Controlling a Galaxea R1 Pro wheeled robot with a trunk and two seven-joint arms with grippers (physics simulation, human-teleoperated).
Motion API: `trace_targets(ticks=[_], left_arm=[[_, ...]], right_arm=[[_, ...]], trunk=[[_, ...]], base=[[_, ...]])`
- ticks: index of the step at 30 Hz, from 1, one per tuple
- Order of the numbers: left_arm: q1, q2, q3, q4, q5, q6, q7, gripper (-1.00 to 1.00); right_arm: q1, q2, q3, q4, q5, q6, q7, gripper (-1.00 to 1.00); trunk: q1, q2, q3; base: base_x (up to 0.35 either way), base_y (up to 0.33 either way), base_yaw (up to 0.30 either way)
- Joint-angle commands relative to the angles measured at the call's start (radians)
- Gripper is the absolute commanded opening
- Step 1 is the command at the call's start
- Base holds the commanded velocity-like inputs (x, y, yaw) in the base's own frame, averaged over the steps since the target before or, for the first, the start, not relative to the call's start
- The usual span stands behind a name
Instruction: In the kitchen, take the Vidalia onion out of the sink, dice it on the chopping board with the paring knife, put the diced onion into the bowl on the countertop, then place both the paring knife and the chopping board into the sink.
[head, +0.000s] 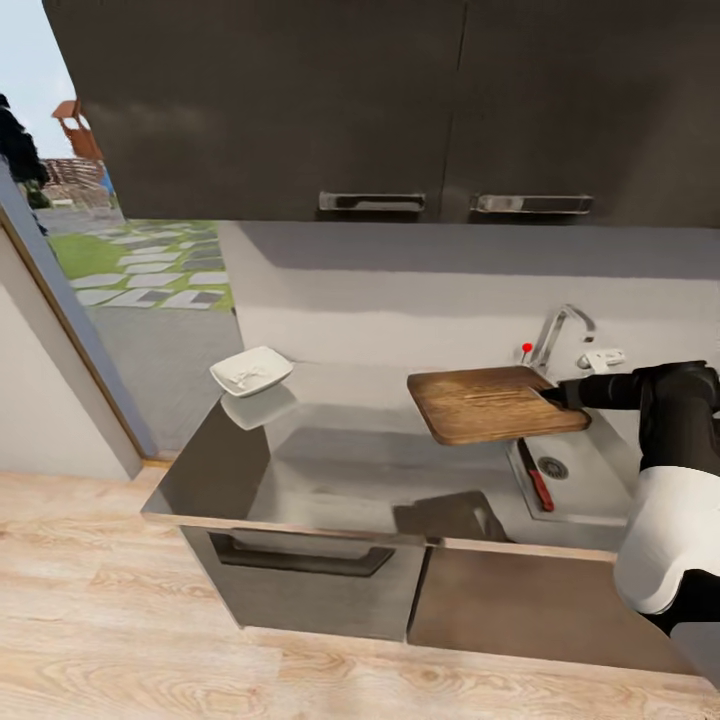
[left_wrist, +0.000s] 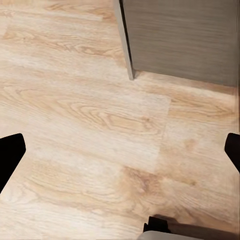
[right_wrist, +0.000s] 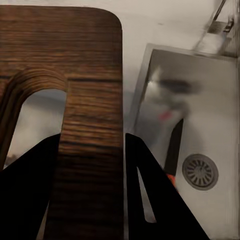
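My right gripper (head: 555, 393) is shut on the right edge of the brown chopping board (head: 492, 403). It holds the board roughly level in the air, above where the countertop (head: 330, 460) meets the sink (head: 595, 490). In the right wrist view the fingers (right_wrist: 40, 180) clamp the board (right_wrist: 90, 75) beside its handle slot. The red-handled paring knife (head: 537, 480) lies in the basin near the drain, also seen as the knife (right_wrist: 173, 145) past the board's edge. The white bowl (head: 252, 371) sits at the countertop's far left corner; its contents are too small to tell. My left gripper (left_wrist: 121, 152) is open over the wooden floor.
The chrome tap (head: 562, 328) with its red knob (head: 526, 348) stands behind the sink. Dark wall cabinets (head: 400, 100) hang above the counter. A glass door (head: 110, 270) to the garden is at the left. A dark base cabinet (left_wrist: 185, 35) shows in the left wrist view.
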Motion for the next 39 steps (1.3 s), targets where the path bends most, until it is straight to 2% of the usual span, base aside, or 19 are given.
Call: trace_targets(ticks=[1, 18, 20, 22, 24, 26, 27, 29, 30, 31, 32, 34, 37, 38, 39], left_arm=[[-0.002, 0.000, -0.002, 0.004, 0.006, -0.006, -0.002, 1.00], [-0.002, 0.000, -0.002, 0.004, 0.006, -0.006, -0.002, 1.00], [-0.002, 0.000, -0.002, 0.004, 0.006, -0.006, -0.002, 1.00], [-0.002, 0.000, -0.002, 0.004, 0.006, -0.006, -0.002, 1.00], [-0.002, 0.000, -0.002, 0.004, 0.006, -0.007, -0.002, 1.00], [-0.002, 0.001, -0.002, 0.004, 0.006, -0.007, -0.002, 1.00], [-0.002, 0.000, -0.002, 0.004, 0.006, -0.006, -0.002, 1.00], [-0.002, 0.000, -0.002, 0.004, 0.006, -0.006, -0.002, 1.00], [-0.002, 0.001, -0.002, 0.004, 0.006, -0.006, -0.002, 1.00], [-0.002, 0.001, -0.002, 0.004, 0.006, -0.007, -0.003, 1.00], [-0.002, 0.001, -0.002, 0.004, 0.006, -0.007, -0.003, 1.00], [-0.002, 0.001, -0.002, 0.004, 0.006, -0.007, -0.002, 1.00], [-0.002, -0.001, -0.002, 0.004, 0.006, -0.007, -0.003, 1.00], [-0.002, -0.001, -0.002, 0.004, 0.006, -0.007, -0.003, 1.00], [-0.002, -0.001, -0.002, 0.004, 0.006, -0.007, -0.003, 1.00]], right_arm=[[-0.001, 0.000, -0.002, 0.000, 0.008, 0.005, 0.009, -1.00], [-0.001, 0.000, -0.002, 0.003, 0.008, 0.005, 0.005, -1.00], [-0.001, 0.001, -0.002, 0.017, 0.008, 0.005, -0.020, -1.00], [-0.001, 0.005, -0.002, 0.055, 0.007, 0.005, -0.078, -1.00], [-0.001, 0.027, -0.003, 0.100, -0.001, 0.005, -0.195, -1.00], [-0.001, 0.064, -0.004, 0.140, -0.050, 0.002, -0.347, -1.00], [-0.001, 0.081, -0.004, 0.152, -0.105, -0.002, -0.427, -1.00], [-0.001, 0.100, -0.006, 0.163, -0.249, -0.006, -0.555, -1.00], [-0.001, 0.103, -0.015, 0.166, -0.315, -0.006, -0.596, -1.00], [-0.001, 0.105, -0.035, 0.172, -0.357, -0.007, -0.625, -1.00], [-0.001, 0.105, -0.059, 0.179, -0.380, -0.008, -0.643, -1.00], [-0.001, 0.107, -0.089, 0.185, -0.397, -0.011, -0.658, -1.00], [-0.001, 0.108, -0.098, 0.187, -0.401, -0.013, -0.666, -1.00], [-0.001, 0.109, -0.098, 0.189, -0.402, -0.013, -0.682, -1.00], [-0.001, 0.112, -0.098, 0.192, -0.403, -0.019, -0.734, -1.00]], trunk=[[0.001, -0.002, -0.001], [0.001, -0.002, 0.024], [0.001, -0.002, 0.026], [0.001, -0.002, 0.029], [0.001, -0.002, 0.031], [0.001, -0.002, 0.031], [0.001, -0.002, 0.031], [0.001, -0.002, 0.031], [0.001, -0.002, 0.031], [0.001, -0.002, 0.031], [0.001, -0.002, 0.031], [0.001, -0.002, 0.031], [0.001, -0.002, 0.031], [0.001, -0.002, 0.031], [0.001, -0.002, 0.031]], base=[[0.000, 0.000, -0.163], [0.000, 0.000, -0.164], [0.000, 0.000, -0.151], [0.000, 0.000, -0.095], [0.000, 0.000, -0.024], [0.000, 0.000, -0.006], [0.000, 0.000, -0.002], [0.000, 0.000, -0.001], [0.000, 0.000, 0.000], [0.000, 0.000, 0.000], [0.000, 0.000, 0.000], [-0.003, 0.000, 0.000], [-0.122, 0.000, 0.000], [-0.231, 0.000, 0.000], [-0.258, 0.000, 0.000]])
